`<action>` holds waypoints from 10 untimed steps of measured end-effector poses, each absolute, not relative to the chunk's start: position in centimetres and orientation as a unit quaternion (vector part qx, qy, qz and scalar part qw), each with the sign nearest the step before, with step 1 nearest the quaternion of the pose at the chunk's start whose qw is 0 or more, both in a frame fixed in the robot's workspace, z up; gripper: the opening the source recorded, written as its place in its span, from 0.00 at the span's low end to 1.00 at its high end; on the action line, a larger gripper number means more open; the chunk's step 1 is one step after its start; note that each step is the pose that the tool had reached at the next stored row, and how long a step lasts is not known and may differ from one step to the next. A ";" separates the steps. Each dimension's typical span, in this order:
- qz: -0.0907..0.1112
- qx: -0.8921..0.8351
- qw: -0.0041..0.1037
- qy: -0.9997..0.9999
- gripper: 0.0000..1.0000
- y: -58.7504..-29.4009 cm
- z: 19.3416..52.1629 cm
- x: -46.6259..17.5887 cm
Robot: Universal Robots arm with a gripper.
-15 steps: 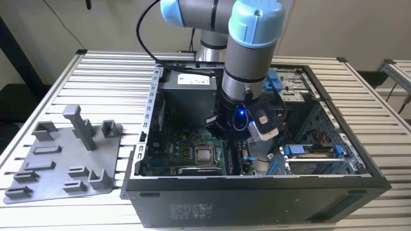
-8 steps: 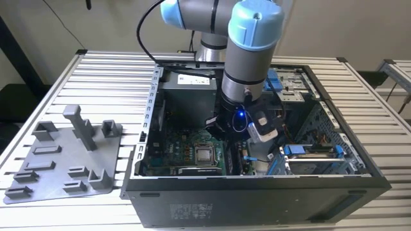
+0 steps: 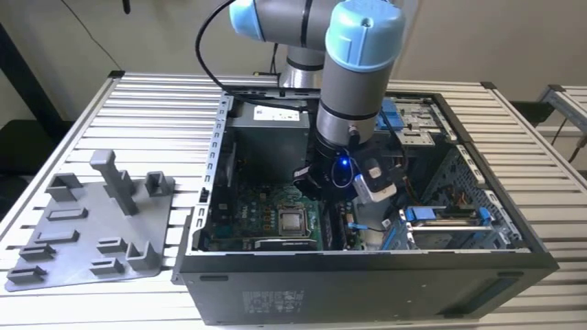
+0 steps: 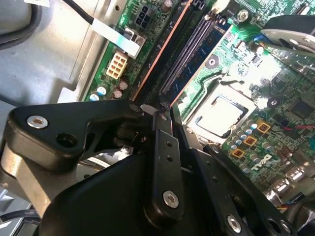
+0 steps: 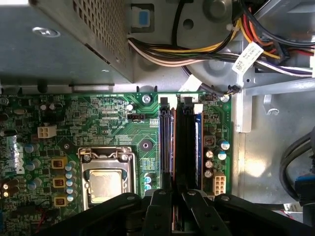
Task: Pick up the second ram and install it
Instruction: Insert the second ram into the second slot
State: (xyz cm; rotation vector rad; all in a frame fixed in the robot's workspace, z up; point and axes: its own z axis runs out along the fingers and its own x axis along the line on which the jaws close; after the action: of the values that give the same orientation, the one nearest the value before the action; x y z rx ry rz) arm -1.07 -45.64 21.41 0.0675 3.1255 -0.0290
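Observation:
My gripper (image 3: 337,201) reaches down into the open computer case (image 3: 367,265), over the memory slots beside the processor (image 5: 104,186). In the first wrist view the second ram (image 5: 172,147) is a thin strip seen edge-on with a copper-coloured edge. It stands in the slot nearest the processor and runs in between my fingertips. The gripper (image 5: 176,199) is shut on it there. Another thin bluish board (image 5: 197,142) stands in a slot farther from the processor. In the second wrist view the gripper (image 4: 153,109) sits at the end of the memory slots (image 4: 182,59).
Bundled power cables (image 5: 197,51) and the power supply box (image 5: 64,39) lie past the slots. Blue drive-cage clips (image 3: 440,214) sit on the exterior view's right inside the case. A grey parts holder (image 3: 92,230) rests on the slatted table (image 3: 156,117) on the exterior view's left.

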 end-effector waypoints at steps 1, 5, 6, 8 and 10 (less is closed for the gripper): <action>-0.009 0.022 0.008 1.000 0.15 -45.6 21.4 -1.1; -0.010 0.019 0.008 1.000 0.15 -45.6 21.5 -1.0; -0.010 0.017 0.008 1.000 0.15 -45.6 21.5 -1.0; -0.009 0.011 0.008 1.000 0.15 -45.6 21.5 -1.0; -0.009 0.006 0.008 1.000 0.15 -45.6 21.5 -1.0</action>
State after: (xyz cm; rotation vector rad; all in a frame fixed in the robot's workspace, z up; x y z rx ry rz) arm -0.98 -45.64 21.48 0.0173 3.1255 -0.0295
